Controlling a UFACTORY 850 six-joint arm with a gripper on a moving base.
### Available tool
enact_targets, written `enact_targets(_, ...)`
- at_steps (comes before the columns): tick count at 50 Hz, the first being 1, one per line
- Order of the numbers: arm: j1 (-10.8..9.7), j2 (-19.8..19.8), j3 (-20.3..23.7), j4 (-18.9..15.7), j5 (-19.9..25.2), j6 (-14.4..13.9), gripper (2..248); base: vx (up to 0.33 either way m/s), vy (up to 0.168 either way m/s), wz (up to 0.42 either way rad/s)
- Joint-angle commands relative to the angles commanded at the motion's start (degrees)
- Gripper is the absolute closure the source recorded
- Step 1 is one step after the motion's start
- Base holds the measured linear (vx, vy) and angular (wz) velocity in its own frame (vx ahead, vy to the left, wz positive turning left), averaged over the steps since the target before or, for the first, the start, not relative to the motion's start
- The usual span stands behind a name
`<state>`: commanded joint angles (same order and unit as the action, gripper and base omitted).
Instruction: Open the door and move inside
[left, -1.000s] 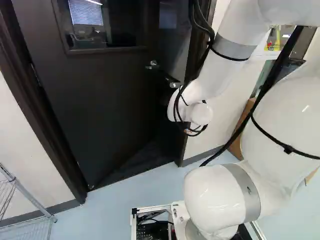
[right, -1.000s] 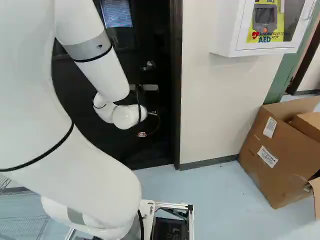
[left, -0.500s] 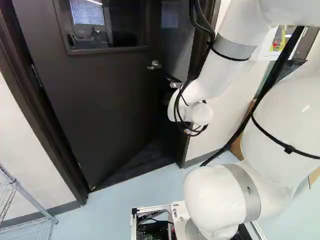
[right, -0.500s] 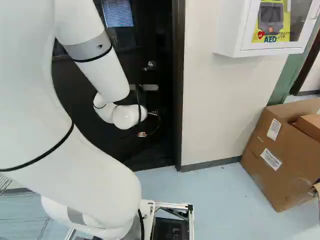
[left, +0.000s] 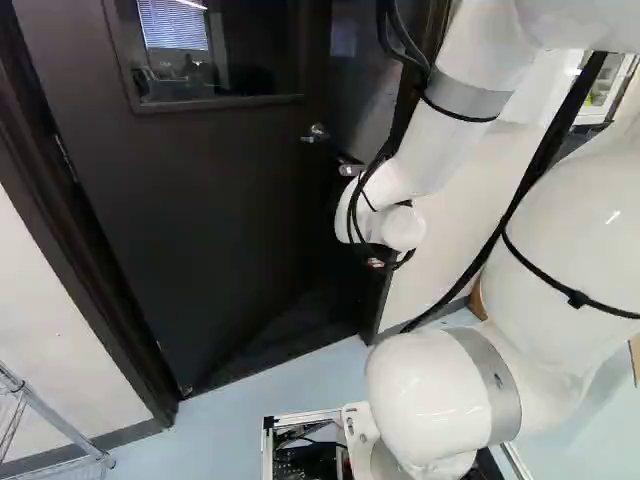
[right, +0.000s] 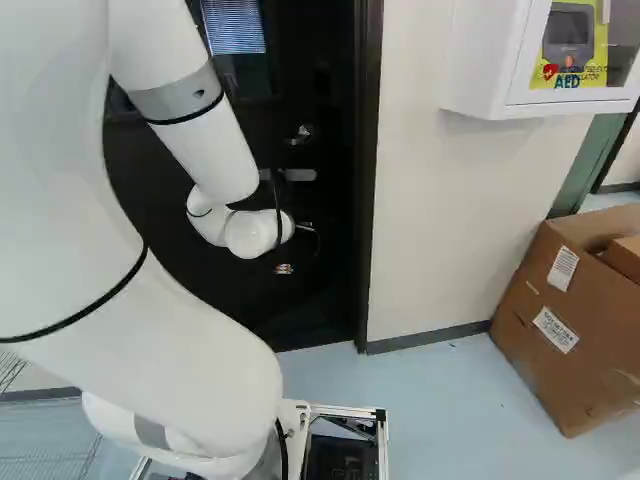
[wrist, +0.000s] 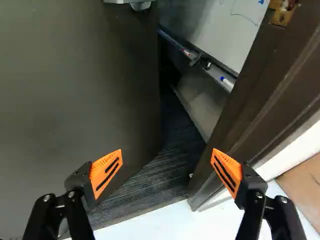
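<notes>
The dark door (left: 210, 210) stands partly open, swung inward, with its lever handle (left: 315, 133) beside the gap. In the wrist view the door (wrist: 75, 90) lies ahead of one finger, with part of the handle (wrist: 140, 5) farther up its face. My gripper (wrist: 165, 167) is open, nothing between its fingers; the gap to the dark carpet (wrist: 155, 177) lies ahead of it. The other finger overlaps the door frame (wrist: 260, 95). In both base views the wrist hides the gripper's fingers; whether either touches anything I cannot tell.
A wire rack (left: 55, 410) stands left of the doorway. Right of it are a wall (right: 450, 220), a white AED cabinet (right: 545, 60) and a cardboard box (right: 565, 330). Through the gap a whiteboard (wrist: 220, 30) with a marker tray shows.
The base has turned a little to the left: door frame, cabinet and box shift rightward in the base views. Against its lowest joint the arm keeps its pose.
</notes>
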<state>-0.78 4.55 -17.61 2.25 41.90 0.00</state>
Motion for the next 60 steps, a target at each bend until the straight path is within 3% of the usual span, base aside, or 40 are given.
enact_targets(60,0.0,0.0,0.0,0.0,0.0,0.0,3,0.079,0.107,-0.182)
